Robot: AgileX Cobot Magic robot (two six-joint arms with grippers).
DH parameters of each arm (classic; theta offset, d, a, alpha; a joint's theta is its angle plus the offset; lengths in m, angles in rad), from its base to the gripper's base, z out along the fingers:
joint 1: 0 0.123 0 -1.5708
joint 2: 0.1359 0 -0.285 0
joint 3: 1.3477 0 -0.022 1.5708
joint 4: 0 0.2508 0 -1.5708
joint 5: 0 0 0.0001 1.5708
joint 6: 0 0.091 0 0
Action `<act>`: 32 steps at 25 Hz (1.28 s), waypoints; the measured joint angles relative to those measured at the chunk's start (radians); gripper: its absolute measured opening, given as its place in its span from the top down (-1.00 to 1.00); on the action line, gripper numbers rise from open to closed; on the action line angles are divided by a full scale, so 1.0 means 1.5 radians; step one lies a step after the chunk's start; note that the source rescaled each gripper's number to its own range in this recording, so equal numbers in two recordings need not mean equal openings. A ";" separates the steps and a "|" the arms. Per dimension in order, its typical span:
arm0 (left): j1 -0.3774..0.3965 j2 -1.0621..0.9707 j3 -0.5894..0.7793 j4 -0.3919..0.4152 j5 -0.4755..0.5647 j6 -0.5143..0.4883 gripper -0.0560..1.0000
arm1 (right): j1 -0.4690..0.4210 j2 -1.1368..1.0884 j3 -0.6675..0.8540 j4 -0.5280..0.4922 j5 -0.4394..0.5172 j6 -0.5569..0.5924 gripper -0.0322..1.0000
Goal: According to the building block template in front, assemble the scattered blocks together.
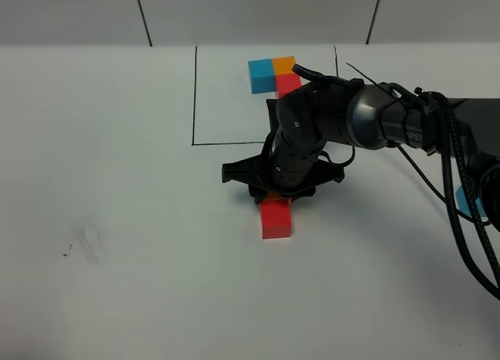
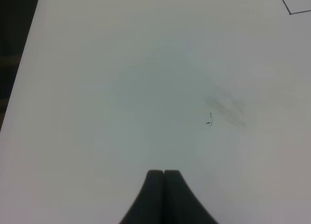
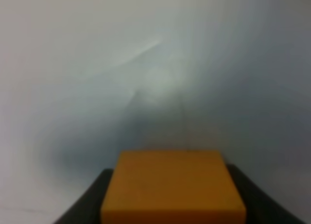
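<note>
Orange block [image 3: 172,185] gripped by my right fingers [image 3: 90,202] sits just behind the red block [image 1: 276,218], seemingly mirroring the template [image 1: 275,73]; left fingers [image 2: 155,195] clenched, empty.

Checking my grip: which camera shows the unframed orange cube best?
Right wrist view: the orange cube fills the foreground between the tool's fingers. Exterior high shows only a sliver under the arm; left wrist shows none.

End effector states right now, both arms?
Left end effector: closed, holding nothing.
Right end effector: closed on the orange block, next to the red block.
</note>
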 joint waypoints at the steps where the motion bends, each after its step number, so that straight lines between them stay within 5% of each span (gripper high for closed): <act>1: 0.000 0.000 0.000 0.000 0.000 0.000 0.89 | 0.000 0.000 0.000 -0.001 0.000 -0.001 0.10; 23: 0.000 0.000 0.000 0.000 0.000 0.000 0.89 | 0.000 0.001 0.000 -0.037 -0.008 -0.037 0.08; 32: 0.000 0.000 0.000 0.000 0.000 0.000 0.89 | 0.001 0.001 -0.001 -0.038 -0.007 -0.098 -0.78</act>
